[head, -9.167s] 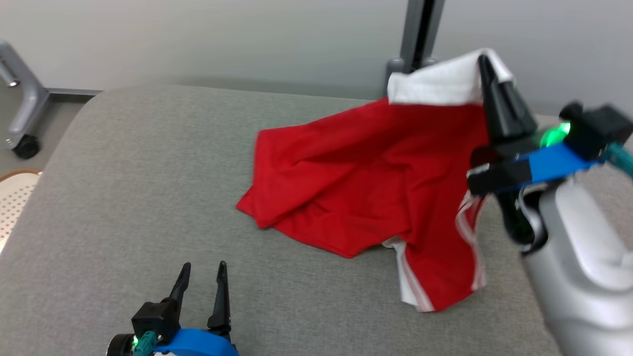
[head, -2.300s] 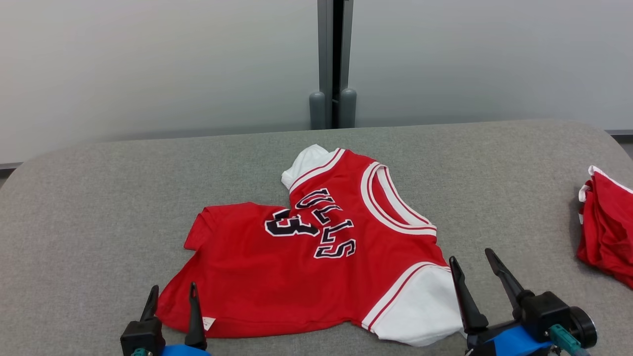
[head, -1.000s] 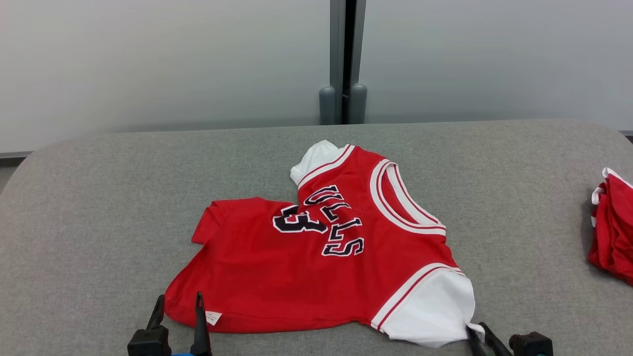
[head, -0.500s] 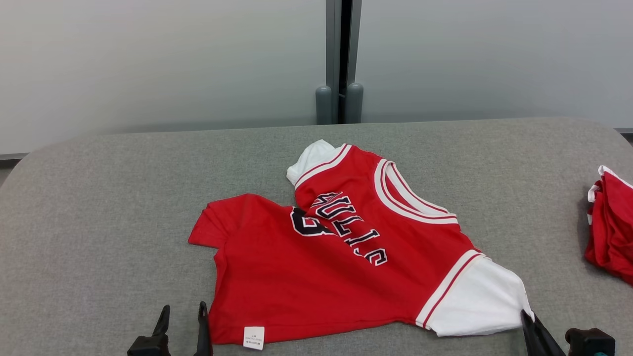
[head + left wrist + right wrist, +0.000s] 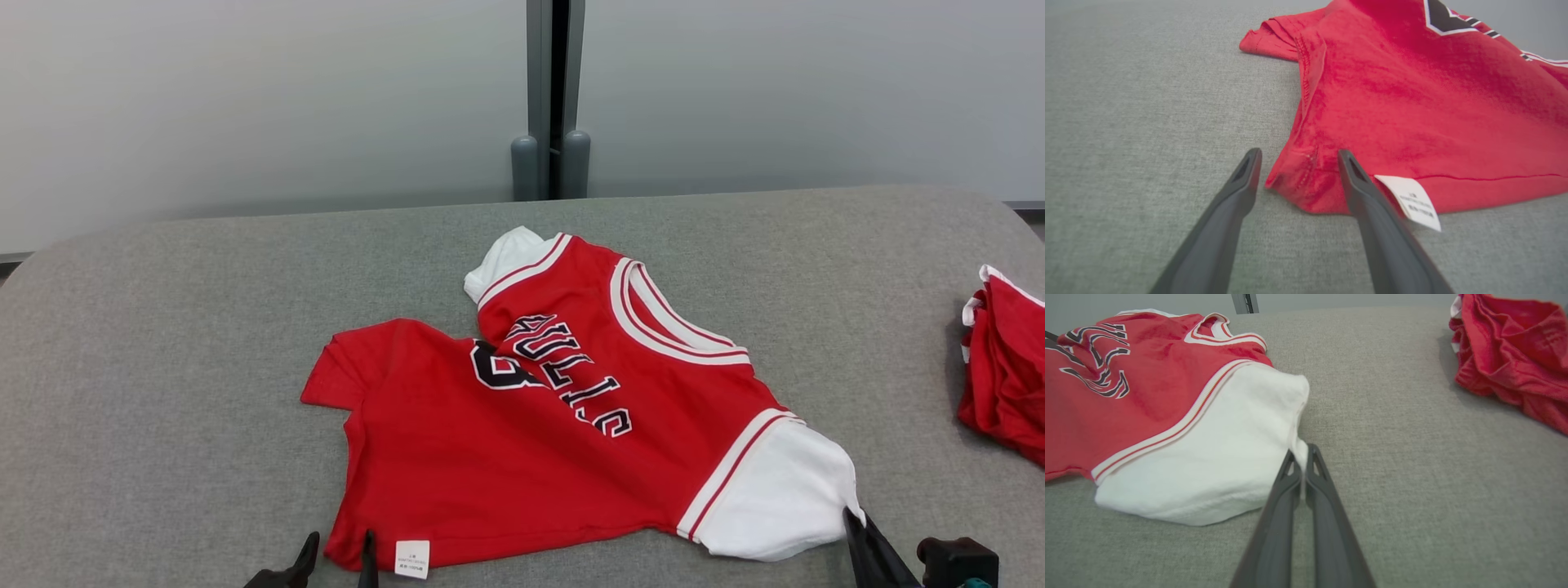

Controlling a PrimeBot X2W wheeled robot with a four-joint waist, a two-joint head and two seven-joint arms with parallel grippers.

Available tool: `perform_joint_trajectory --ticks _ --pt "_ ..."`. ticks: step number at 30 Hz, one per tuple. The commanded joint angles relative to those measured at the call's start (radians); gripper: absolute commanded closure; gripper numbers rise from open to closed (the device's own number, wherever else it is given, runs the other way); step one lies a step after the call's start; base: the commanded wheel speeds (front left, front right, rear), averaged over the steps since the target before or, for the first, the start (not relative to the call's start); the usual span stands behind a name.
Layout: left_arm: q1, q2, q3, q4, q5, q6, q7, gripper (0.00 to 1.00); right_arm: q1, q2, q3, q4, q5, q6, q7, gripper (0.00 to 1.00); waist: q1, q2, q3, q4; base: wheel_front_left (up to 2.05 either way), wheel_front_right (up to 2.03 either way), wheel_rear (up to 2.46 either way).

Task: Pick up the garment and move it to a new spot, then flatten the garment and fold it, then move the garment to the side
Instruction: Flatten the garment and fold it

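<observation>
**On the grey table (image 5: 163, 327), right gripper (image 5: 1300, 455) pinches the red jersey (image 5: 531, 441)**

Across the middle of the padded tabletop the red jersey lies spread face up. Its black lettering and white-trimmed neckline are showing, and one fold runs across the chest under the letters. Down at the near right, the right gripper has its two dark fingers pressed together on the edge of the white sleeve (image 5: 775, 498). The right wrist view shows a sliver of white cloth caught between the tips. The sleeve is drawn out towards that corner and the rest of the shirt rests on the table.

Over at the near left, the left gripper (image 5: 1296, 157) has its jaws spread wide around the jersey's hem corner. One finger sits over bare table, the other over red fabric just beside the white label (image 5: 1410, 200). I cannot tell whether either finger touches the cloth.

Far right, well apart from the jersey, a second red garment (image 5: 1004, 367) sits bunched at the table's edge. Behind the table a grey post (image 5: 551, 98) stands against the pale wall.
</observation>
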Motion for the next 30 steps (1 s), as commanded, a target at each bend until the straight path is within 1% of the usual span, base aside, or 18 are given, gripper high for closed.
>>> perform_joint_trajectory --ticks 1,5,6,7,8,11,15,17,19,22,25,28,30 --pt "-0.018 0.000 0.000 0.002 0.001 -0.001 -0.004 0.00 -0.009 0.002 0.002 -0.006 0.003 0.000 -0.001 1.00 -0.0001 -0.0001 0.001 -0.001 0.00 0.00 0.00" --pt "-0.028 0.000 0.008 0.022 -0.008 -0.007 -0.004 0.00 -0.013 0.005 0.008 -0.010 0.006 0.000 0.000 1.00 -0.0001 -0.0001 0.007 -0.005 0.00 0.00 0.00" --pt "-0.032 0.000 0.008 0.028 -0.008 -0.008 -0.004 0.16 -0.014 0.005 0.010 -0.011 0.008 0.000 0.000 1.00 -0.0001 -0.0001 0.009 -0.006 0.00 0.00 0.00" --pt "-0.039 0.001 0.009 0.031 -0.005 -0.007 -0.004 0.98 -0.017 0.005 0.012 -0.015 0.009 0.000 0.000 1.00 -0.0001 -0.0001 0.011 -0.007 0.00 0.00 0.00" --pt "-0.044 0.001 0.009 0.037 -0.008 -0.010 -0.004 1.00 -0.019 0.006 0.013 -0.020 0.010 0.000 -0.001 1.00 -0.0001 -0.0001 0.013 -0.007 0.00 0.00 0.00" --pt "-0.053 0.000 0.011 0.030 -0.011 -0.015 -0.004 1.00 -0.023 0.008 0.008 -0.040 0.025 0.000 -0.001 1.00 -0.0001 -0.0001 0.015 -0.008 0.00 0.00 0.00" --pt "-0.065 0.001 0.035 -0.044 0.003 -0.025 -0.004 1.00 -0.047 0.018 0.034 -0.109 0.084 0.000 -0.001 1.00 -0.0001 -0.0001 0.011 -0.006 0.00 0.00 0.00" --pt "-0.080 0.001 0.053 -0.119 0.005 -0.035 -0.005 1.00 -0.066 -0.003 0.075 -0.159 0.136 0.000 -0.001 1.00 -0.0001 -0.0001 0.005 -0.005 0.00 0.00 0.00" --pt "-0.096 0.000 0.077 -0.195 -0.008 -0.047 -0.004 1.00 -0.098 -0.013 0.080 -0.222 0.231 0.000 -0.001 1.00 -0.0001 -0.0001 -0.005 -0.002 0.00 0.00 0.00" --pt "-0.159 0.010 0.102 -0.298 0.003 -0.064 -0.004 1.00 -0.169 -0.042 0.091 -0.338 0.349 0.000 -0.002 1.00 -0.0001 -0.0001 -0.022 0.005 0.00 0.00 0.00" --pt "-0.248 0.038 0.112 -0.374 -0.003 -0.073 -0.004 1.00 -0.248 -0.082 0.078 -0.444 0.446 0.000 -0.001 1.00 -0.0001 -0.0001 -0.032 0.011 0.00 0.00 0.00" --pt "-0.354 0.085 0.087 -0.436 -0.018 -0.079 -0.004 1.00 -0.341 -0.127 0.074 -0.532 0.525 0.000 -0.001 1.00 -0.0001 -0.0001 -0.041 0.012 0.00 0.00 0.00" --pt "-0.425 0.130 0.051 -0.468 -0.043 -0.080 -0.004 1.00 -0.402 -0.159 0.069 -0.574 0.568 0.000 -0.001 1.00 -0.0001 -0.0001 -0.046 0.012 0.00 0.00 0.00"
